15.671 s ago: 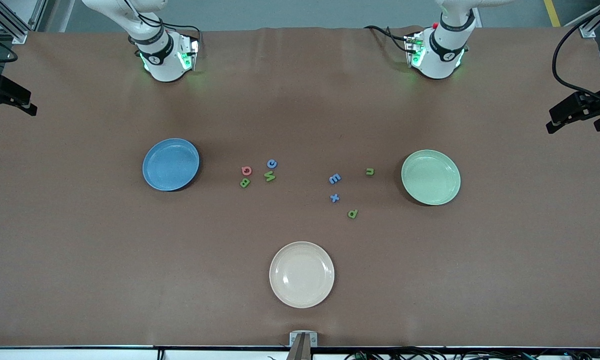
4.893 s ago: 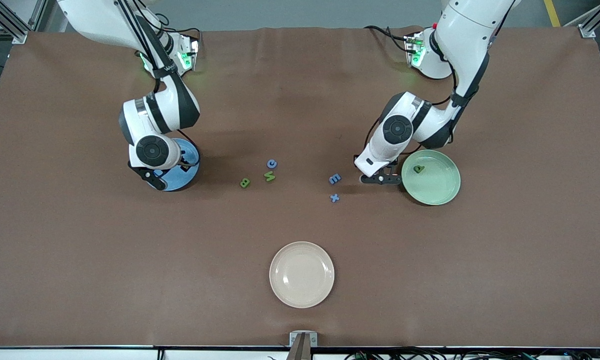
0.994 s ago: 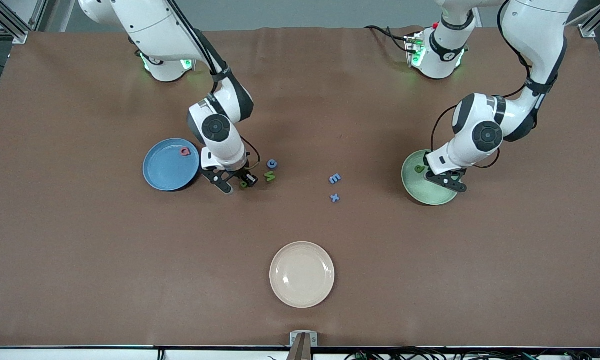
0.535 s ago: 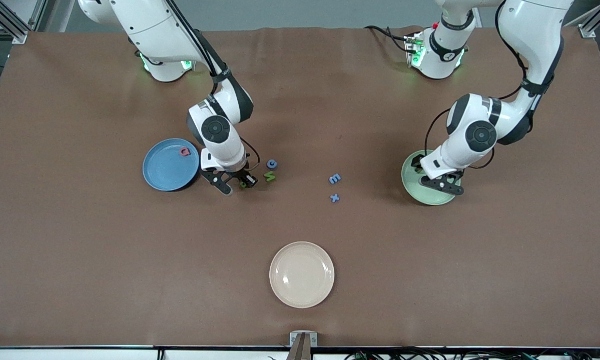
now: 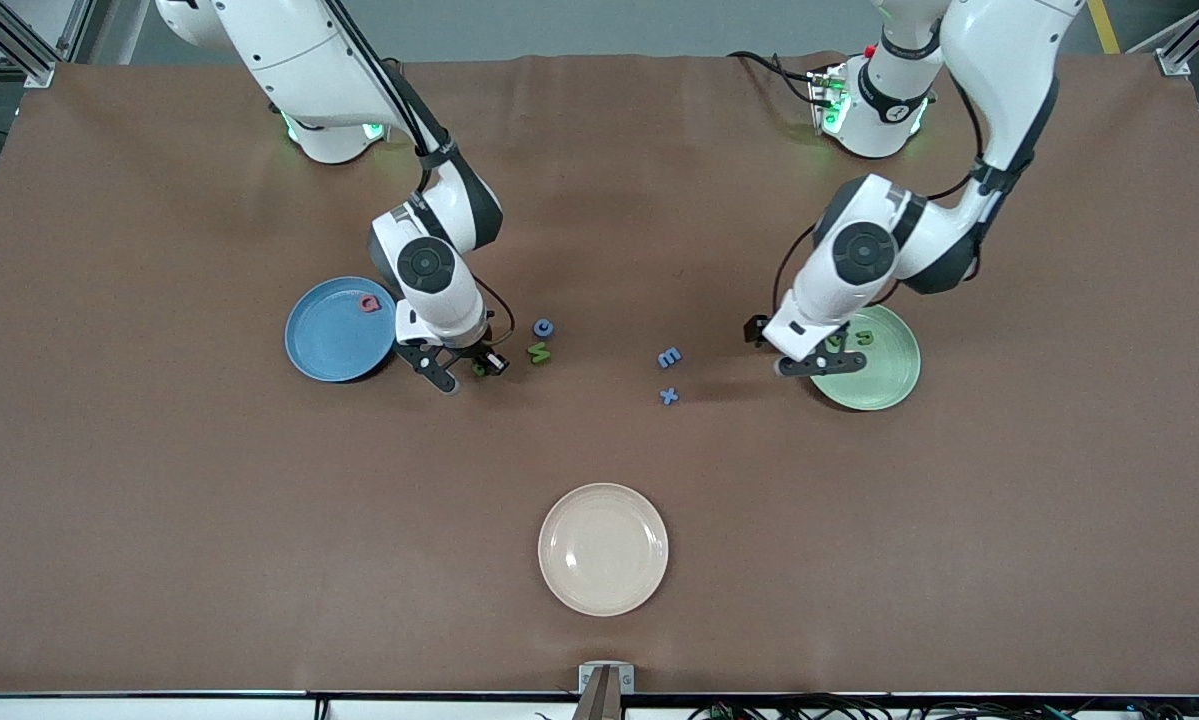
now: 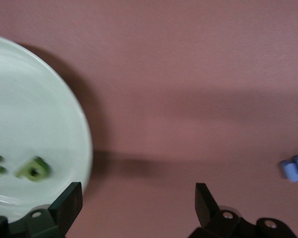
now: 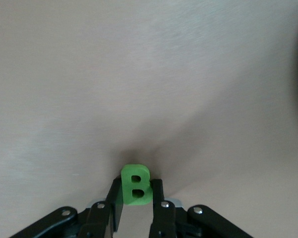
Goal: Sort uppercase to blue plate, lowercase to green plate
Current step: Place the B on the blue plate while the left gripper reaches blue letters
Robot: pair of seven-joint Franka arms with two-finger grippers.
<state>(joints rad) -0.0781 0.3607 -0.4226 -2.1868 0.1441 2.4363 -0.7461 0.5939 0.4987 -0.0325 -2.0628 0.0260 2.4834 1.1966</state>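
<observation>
both right fingers [image 7: 134,210] pinch the green b [image 7: 135,188]; left fingers [image 6: 136,208] gape (empty) beside the green plate [image 6: 64,129].

My right tool [image 7: 134,210], black matt plastic, pinches a soft foam-like green B [image 7: 135,188] over the brown matt cloth-like counter [image 5: 599,450]; the green plate [image 5: 884,375] looks smooth, faintly glossy.

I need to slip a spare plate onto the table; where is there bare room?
Bare cloth lies between the cream plate and the blue x. It is crowded by the blue plate, where the right gripper clamps the B, and by the green plate under the open left gripper.
</observation>
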